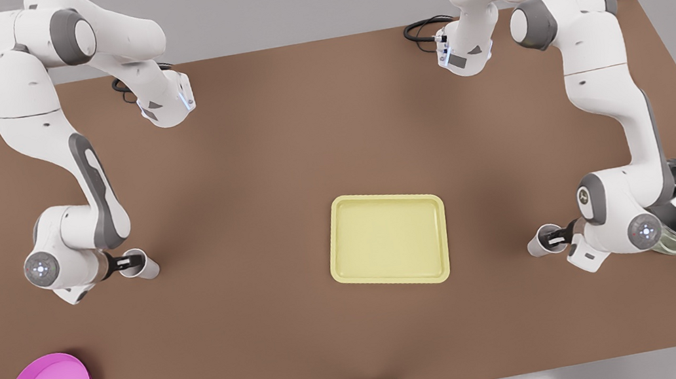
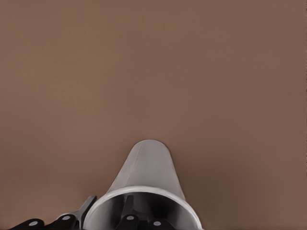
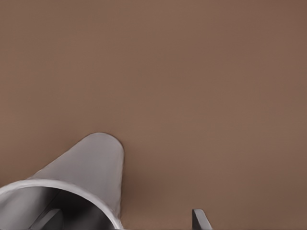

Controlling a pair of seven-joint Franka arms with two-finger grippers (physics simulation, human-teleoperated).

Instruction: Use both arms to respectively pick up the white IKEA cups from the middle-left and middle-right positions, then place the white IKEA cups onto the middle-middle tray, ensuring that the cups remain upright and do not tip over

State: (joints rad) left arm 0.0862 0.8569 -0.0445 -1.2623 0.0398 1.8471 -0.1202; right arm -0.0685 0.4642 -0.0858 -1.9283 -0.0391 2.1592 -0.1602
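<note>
The coming move is judged to turn on 1 relation: the tray (image 1: 388,238) lies between the 2 white cups, so each cup has to be carried inward toward the table's middle.

In the front view, 1 cup (image 1: 145,265) is seen at the front view's left, on the brown table (image 1: 253,148), with an arm's gripper (image 1: 122,263) at its rim on the side away from the tray. The other cup (image 1: 540,245) stands at the front view's right, again with a gripper (image 1: 560,237) on its outer side. Both cups are well apart from the tray, and the one at the front view's right is clearly nearer. Which of these arms is left and which is right cannot be told.

In the left wrist view, the left gripper (image 2: 108,213) is placed at the rim of its cup (image 2: 146,167); whether it is closed cannot be told. In the right wrist view, the right gripper (image 3: 124,220) is held wide across the wall of its cup (image 3: 88,160): 1 of its fingers (image 3: 199,219) is outside with a clear gap to the wall, the other inside the mouth.

Each cup is viewed down its open mouth and its long axis is taken as upright. Both bases appear to rest on the table, so lifting is judged not yet done.
</note>
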